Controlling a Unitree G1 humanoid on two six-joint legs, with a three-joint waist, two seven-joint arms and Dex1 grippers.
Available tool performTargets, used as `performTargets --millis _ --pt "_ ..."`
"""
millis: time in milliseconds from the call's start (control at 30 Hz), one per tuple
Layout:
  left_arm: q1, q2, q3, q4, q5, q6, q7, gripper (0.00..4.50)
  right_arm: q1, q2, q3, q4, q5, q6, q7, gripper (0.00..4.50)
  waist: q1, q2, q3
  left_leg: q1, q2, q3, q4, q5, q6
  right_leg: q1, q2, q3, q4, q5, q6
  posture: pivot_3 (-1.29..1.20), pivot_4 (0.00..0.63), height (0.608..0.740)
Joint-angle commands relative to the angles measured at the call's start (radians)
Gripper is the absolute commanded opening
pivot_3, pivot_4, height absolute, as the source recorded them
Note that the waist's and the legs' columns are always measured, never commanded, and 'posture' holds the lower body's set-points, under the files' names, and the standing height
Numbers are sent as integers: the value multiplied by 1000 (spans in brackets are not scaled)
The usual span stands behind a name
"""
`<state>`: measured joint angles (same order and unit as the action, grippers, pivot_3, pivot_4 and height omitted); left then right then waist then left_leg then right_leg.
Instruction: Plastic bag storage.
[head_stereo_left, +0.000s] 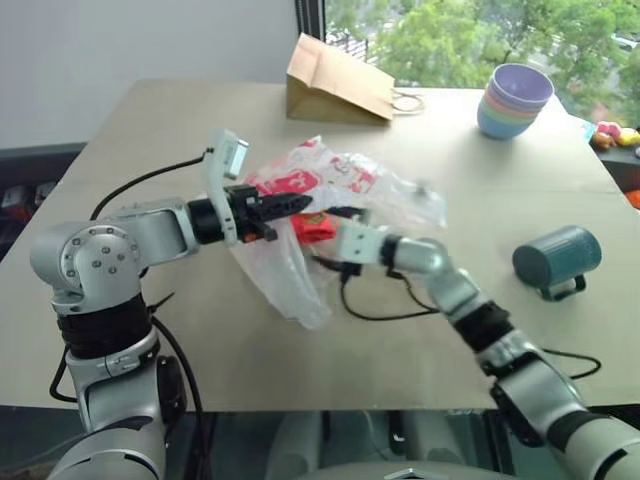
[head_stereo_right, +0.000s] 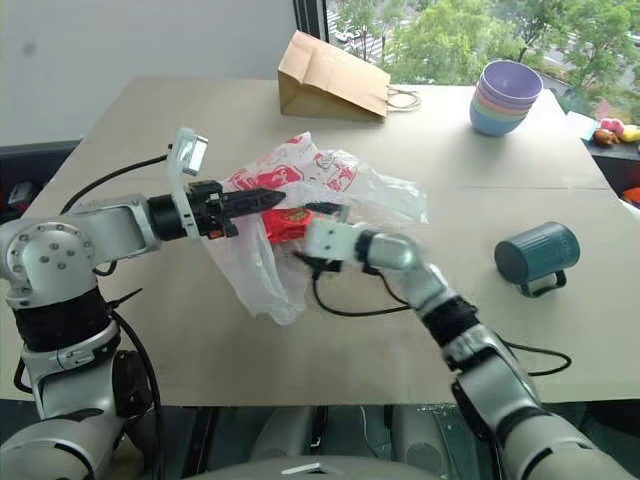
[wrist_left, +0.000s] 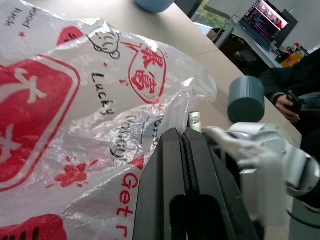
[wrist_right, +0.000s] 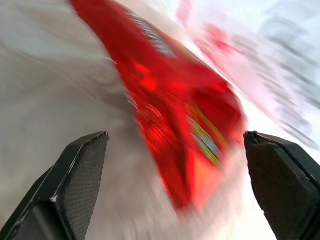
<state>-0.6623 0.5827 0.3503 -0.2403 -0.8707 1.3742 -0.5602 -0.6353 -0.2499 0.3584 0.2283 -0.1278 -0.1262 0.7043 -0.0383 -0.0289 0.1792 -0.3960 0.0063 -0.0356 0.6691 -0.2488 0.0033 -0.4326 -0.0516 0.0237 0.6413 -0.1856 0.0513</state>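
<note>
My left gripper is clamped tight on a pinch of the plastic bag, fingers pressed together with a thin twist of film poking up between them in my left wrist view. The bag hangs from that pinch, its lower part drooping below my fingers to the table, the rest bulging away beyond my fingertips with its red squares showing. How the bag's mouth lies I can't make out; the folds are too crumpled.

Just past my left fingertips sits a small red snack packet, partly covered by the film, so I can't tell whether it is inside the bag or only against it.

My right gripper comes in from the other side, fingers spread wide, the red packet right between them in my right wrist view, blurred. I can't tell if either finger touches it. From the head cameras my right gripper's dark fingers show, spread apart near the red packet.

Well beyond my right arm a teal mug lies on its side; a stack of bowls and a brown paper bag stand at the table's far edge.
</note>
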Motion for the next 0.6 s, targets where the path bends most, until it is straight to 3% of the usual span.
performTargets --millis 33,200,367,467,600 --pt "1 -11 -14 3 18 -86 4 0 97 -78 -156 -416 178 278 39 4491 1 0 0 0 0 0 0 0 0 0 1 0 0 0 0 0 150 740" --pt "2 -44 -53 5 32 -142 19 0 249 -161 -333 -824 330 701 -48 4491 4 0 0 -1 1 0 -1 0 0 0 1 0 -1 -1 -1 0 150 740" --pt "-8 -68 -106 16 58 -200 18 0 488 -218 -649 -1169 424 1115 -153 4491 21 0 0 -1 1 1 0 0 0 0 1 0 -1 -2 1 0 150 740" --pt "-16 -85 -137 32 70 -224 17 0 699 -274 -815 -1266 389 1294 -173 4491 34 0 0 -1 1 1 0 0 0 1 1 0 -2 -3 3 0 150 740" --pt "-29 -96 -156 42 76 -232 20 0 781 -310 -865 -1242 405 1366 -184 4491 22 1 -1 -1 1 4 0 0 1 1 1 1 -4 -6 1 0 150 740"
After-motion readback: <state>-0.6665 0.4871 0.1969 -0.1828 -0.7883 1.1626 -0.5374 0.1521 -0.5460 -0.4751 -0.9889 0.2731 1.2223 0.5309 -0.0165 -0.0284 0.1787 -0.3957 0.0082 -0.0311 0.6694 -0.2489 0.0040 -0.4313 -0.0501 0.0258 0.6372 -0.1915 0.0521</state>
